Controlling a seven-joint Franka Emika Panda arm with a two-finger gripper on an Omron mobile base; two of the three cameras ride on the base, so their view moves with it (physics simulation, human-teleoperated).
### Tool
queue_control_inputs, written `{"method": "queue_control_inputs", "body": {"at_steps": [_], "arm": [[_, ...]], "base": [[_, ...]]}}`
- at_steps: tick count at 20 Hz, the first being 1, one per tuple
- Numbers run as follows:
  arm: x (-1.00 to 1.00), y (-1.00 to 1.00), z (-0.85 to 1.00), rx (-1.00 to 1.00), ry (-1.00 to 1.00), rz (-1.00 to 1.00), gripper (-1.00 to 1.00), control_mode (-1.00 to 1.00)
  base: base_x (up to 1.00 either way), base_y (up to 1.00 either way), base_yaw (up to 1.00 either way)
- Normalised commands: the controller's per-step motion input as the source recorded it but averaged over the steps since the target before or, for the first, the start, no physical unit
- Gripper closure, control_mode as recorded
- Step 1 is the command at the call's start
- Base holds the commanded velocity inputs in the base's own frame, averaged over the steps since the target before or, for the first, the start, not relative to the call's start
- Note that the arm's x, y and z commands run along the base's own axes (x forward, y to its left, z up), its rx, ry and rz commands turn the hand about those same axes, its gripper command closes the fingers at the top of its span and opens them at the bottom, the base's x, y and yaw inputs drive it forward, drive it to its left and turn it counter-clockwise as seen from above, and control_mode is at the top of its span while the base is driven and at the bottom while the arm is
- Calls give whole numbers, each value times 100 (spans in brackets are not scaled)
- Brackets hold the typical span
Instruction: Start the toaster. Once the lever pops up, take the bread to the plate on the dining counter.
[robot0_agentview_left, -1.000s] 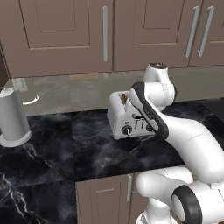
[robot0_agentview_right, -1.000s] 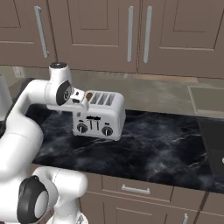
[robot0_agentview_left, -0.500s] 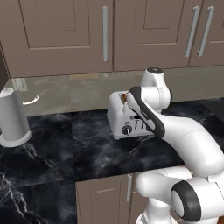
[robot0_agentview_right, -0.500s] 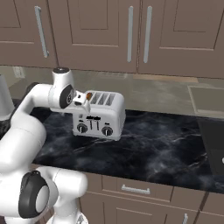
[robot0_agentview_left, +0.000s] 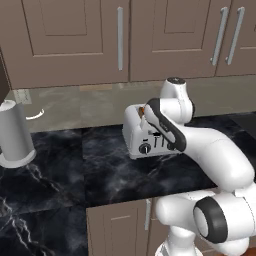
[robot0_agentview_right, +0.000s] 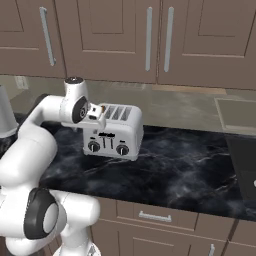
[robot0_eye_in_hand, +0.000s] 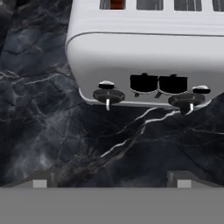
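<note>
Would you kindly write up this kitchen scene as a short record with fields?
toaster: on the black marble counter, front knobs toward the robot
bread: brown slice in the toaster's leftmost slot in the hand view
gripper: open, above the counter in front of the toaster, touching nothing
paper towel roll: grey, upright, far left on the counter
cabinets: brown, doors closed, above the counter

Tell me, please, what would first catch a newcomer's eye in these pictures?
The silver-white toaster stands out, on the black marble counter below the brown cabinets, with two round black knobs on its front. The robot's white arm bends over it, and the open gripper looks down at the toaster's front. A brown slice of bread shows in the leftmost slot, and a tall grey paper towel roll stands off to the left.
</note>
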Motion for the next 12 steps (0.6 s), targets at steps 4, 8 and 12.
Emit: {"method": "queue_control_inputs", "body": {"at_steps": [4,8,12], "arm": [[12,0,-9,0,0,0,-100,-100],[11,0,-17,0,0,0,-100,-100],[11,0,-20,0,0,0,-100,-100]], "base": [[0,0,0],[0,0,0],[0,0,0]]}}
